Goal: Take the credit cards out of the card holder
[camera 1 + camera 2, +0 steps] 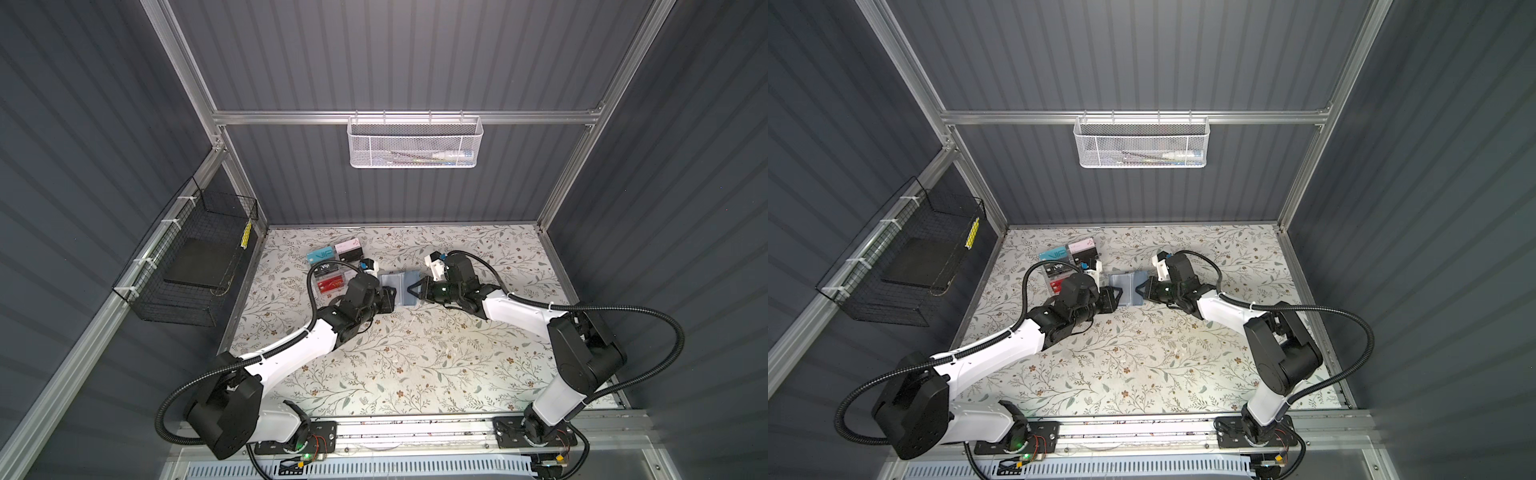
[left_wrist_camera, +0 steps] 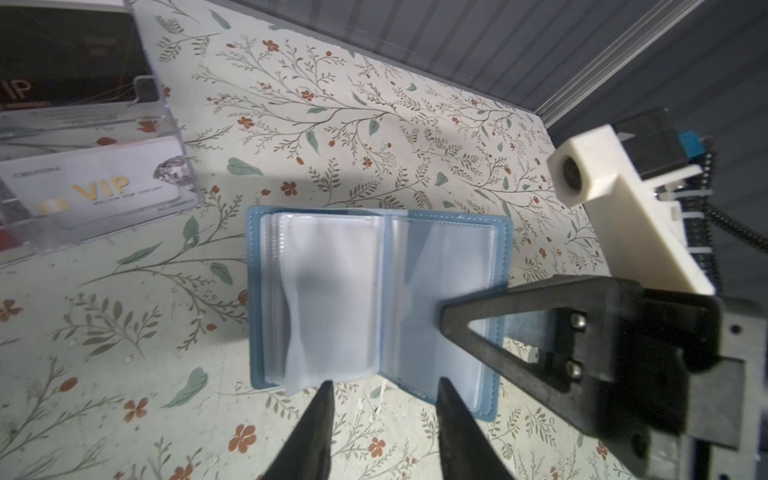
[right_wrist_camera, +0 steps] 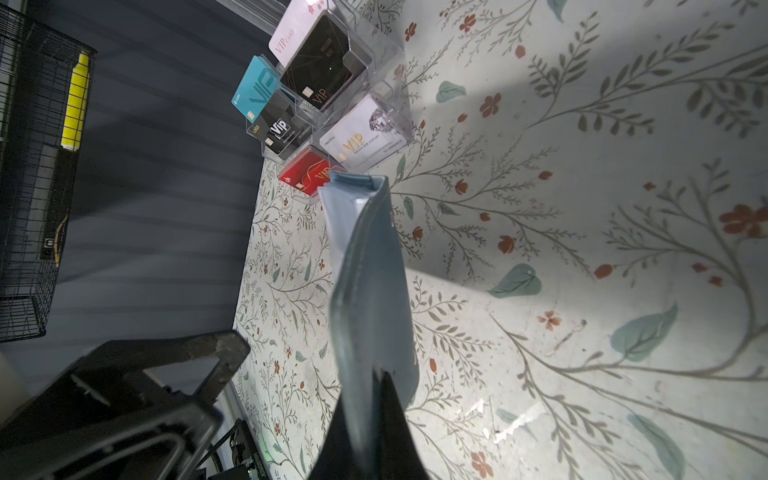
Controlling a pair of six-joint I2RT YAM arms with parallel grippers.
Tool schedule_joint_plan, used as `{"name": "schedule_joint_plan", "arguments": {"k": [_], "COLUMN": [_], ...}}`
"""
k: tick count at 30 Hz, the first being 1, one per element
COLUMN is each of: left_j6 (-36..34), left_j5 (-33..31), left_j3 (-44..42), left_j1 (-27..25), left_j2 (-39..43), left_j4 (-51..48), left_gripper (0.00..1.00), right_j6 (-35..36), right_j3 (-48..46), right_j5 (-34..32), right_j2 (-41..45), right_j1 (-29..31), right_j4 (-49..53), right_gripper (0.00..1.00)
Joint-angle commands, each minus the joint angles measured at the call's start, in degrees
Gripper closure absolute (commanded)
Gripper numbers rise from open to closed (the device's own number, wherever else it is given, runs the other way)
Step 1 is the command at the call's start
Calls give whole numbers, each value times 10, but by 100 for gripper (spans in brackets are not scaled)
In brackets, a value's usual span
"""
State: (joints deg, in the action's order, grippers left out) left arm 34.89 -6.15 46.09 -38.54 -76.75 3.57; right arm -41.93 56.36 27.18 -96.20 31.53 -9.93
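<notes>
Two risks. Card holder (image 2: 374,291) is held open above tabletop (image 1: 415,353), clear rack (image 3: 386,62) just beside it. Holder's cover on right arm's side pinched in shut right jaws; thin hold may slip under tug, holder then falls or flops shut. At holder's edge nearest left arm, left jaws part open, empty, not yet around loose sleeves (image 2: 328,299); closing may snag film alone. No credit cards show in holder's visible sleeves; deeper ones, cannot tell.
</notes>
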Motion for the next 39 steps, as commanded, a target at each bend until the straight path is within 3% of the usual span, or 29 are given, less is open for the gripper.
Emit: {"name": "schedule_joint_plan", "arguments": {"k": [1,3,12,18,32,36,39], "left_j6": [18,29,59,87,150,163,175], "left_j5": [14,27,69,107,176,184,195], "left_j3": [-29,-44,-75,-71,-11,-13,-20], "left_j1": [18,28,49,57,64,64,65], "left_j2": [19,20,3,-45,-178,-197,-207], "left_j4": [18,28,76,125,223,238,256], "left_gripper": [47,45,1,0,0,0,0], "right_j6": [10,12,36,60,113,117,125], "right_j3": [-15,-22,-36,-35,-16,-22,-18], "right_j5": [20,20,26,8,-88,-120,-154], "right_j2": [-2,-6,-37,-50,-38,-10,7], "right_j1": [1,2,5,4,4,5,12], "right_j4": [18,26,68,98,172,182,204], "right_gripper": [100,100,100,95,59,42,22]}}
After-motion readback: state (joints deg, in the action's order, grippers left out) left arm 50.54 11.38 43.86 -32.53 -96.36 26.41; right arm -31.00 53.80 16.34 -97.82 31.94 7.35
